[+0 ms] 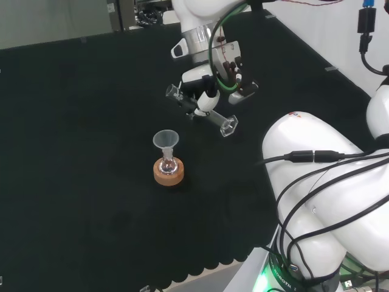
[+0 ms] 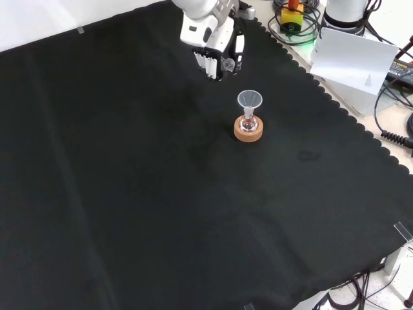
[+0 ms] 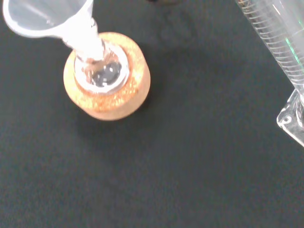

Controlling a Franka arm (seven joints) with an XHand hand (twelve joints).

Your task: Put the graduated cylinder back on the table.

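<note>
My hand [image 1: 205, 91] hangs above the black cloth with its fingers curled round a clear graduated cylinder [image 1: 214, 117]. The cylinder lies tilted in the air, mouth to the left and hexagonal foot [image 1: 229, 126] down to the right in the head view. The wrist view has its ribbed tube [image 3: 280, 35] and foot [image 3: 293, 121] close up. In the front view the hand [image 2: 216, 45] is near the top, with the cylinder's end [image 2: 228, 64] under the fingers. A small flask with a clear funnel [image 1: 165, 141] sits on a cork ring [image 1: 169, 173], to the lower left of the hand in the head view.
The funnel [image 2: 250, 101] and cork ring [image 2: 248, 131] stand just below and right of the hand in the front view. The cloth's scalloped edge [image 2: 335, 103] runs down the right side there. Cables and a white sheet [image 2: 355, 61] lie beyond that edge.
</note>
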